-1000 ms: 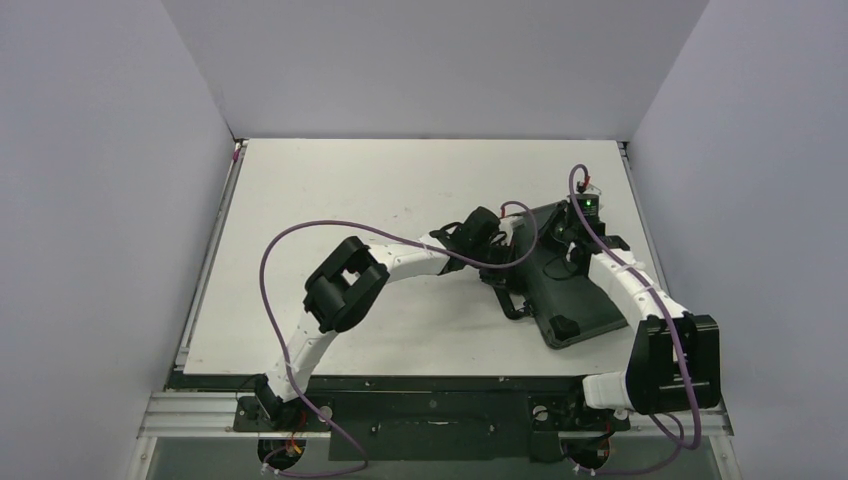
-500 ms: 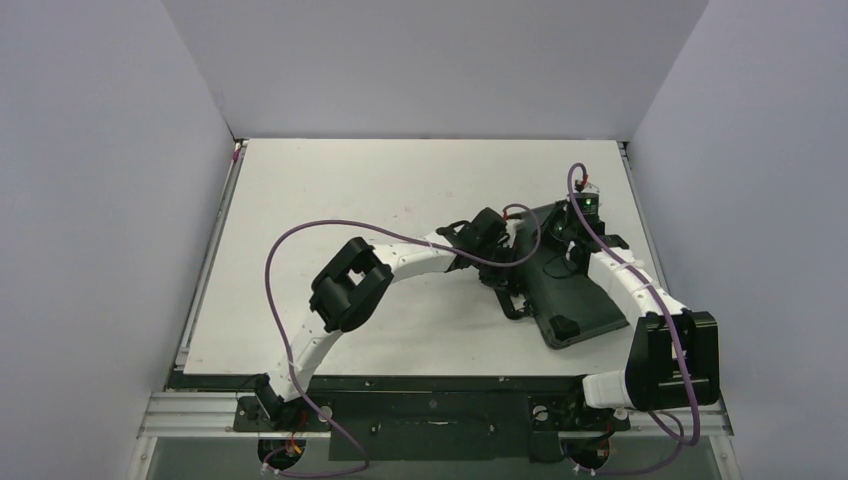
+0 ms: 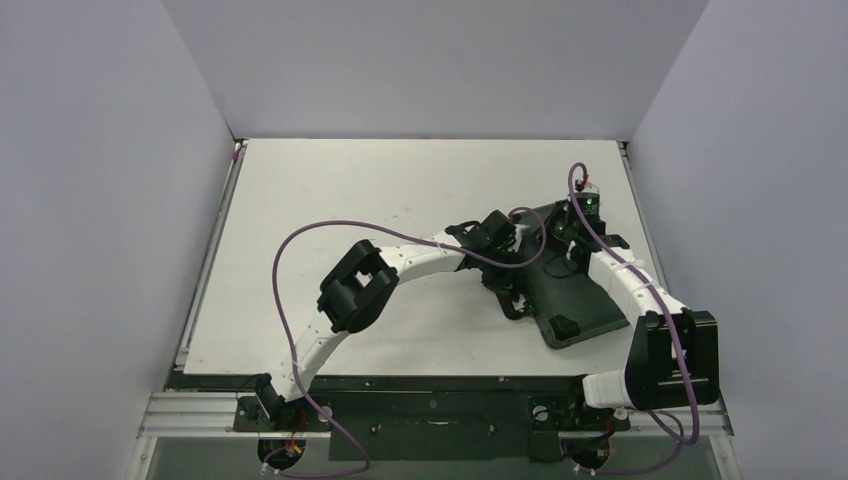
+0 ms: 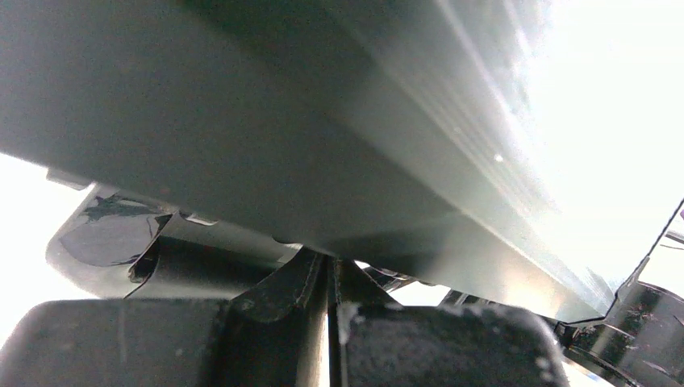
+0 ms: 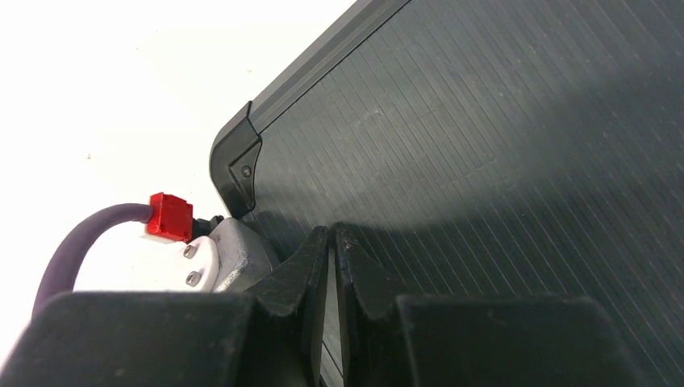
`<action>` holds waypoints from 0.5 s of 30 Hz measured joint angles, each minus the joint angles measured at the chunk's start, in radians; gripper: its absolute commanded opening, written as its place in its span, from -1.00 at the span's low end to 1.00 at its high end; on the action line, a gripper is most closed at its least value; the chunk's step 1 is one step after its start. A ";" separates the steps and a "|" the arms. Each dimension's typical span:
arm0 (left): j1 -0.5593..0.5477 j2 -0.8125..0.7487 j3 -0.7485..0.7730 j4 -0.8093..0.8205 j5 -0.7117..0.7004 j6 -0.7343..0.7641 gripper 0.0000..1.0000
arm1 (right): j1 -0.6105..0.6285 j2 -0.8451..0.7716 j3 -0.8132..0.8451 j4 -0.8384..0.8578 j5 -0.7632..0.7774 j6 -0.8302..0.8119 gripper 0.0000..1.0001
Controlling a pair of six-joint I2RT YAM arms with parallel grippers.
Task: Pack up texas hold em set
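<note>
The black ribbed case (image 3: 580, 295) lies at an angle on the right of the white table (image 3: 350, 200), and no chips, discs, cards or dice show. My left gripper (image 3: 512, 252) is shut and empty at the case's left edge. In the left wrist view its tips (image 4: 331, 262) sit just under the case's tilted grey-black panel (image 4: 323, 121). My right gripper (image 3: 568, 238) is shut and empty over the case's far part. In the right wrist view its tips (image 5: 332, 230) rest against or just above the ribbed lid (image 5: 500, 145), near a corner (image 5: 242, 161).
A black handle or latch (image 3: 512, 302) sticks out from the case's left edge and a latch (image 3: 563, 327) sits near its front corner. The left arm's white wrist with a red plug (image 5: 171, 216) lies close beside my right fingers. Grey walls enclose the table.
My left arm has pushed to the right, bringing its gripper closer in against the case's left edge. The right arm and the case have barely moved.
</note>
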 measured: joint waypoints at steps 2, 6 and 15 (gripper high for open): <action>0.000 0.003 0.006 -0.008 0.000 0.002 -1.00 | -0.001 0.000 0.000 0.000 -0.002 0.000 -0.86; 0.000 0.004 0.013 -0.018 -0.003 0.003 -1.00 | -0.005 0.004 0.001 0.005 -0.010 0.000 -0.86; 0.005 -0.059 -0.111 0.093 -0.032 -0.018 -0.84 | -0.005 0.006 0.002 0.008 -0.015 -0.005 -0.87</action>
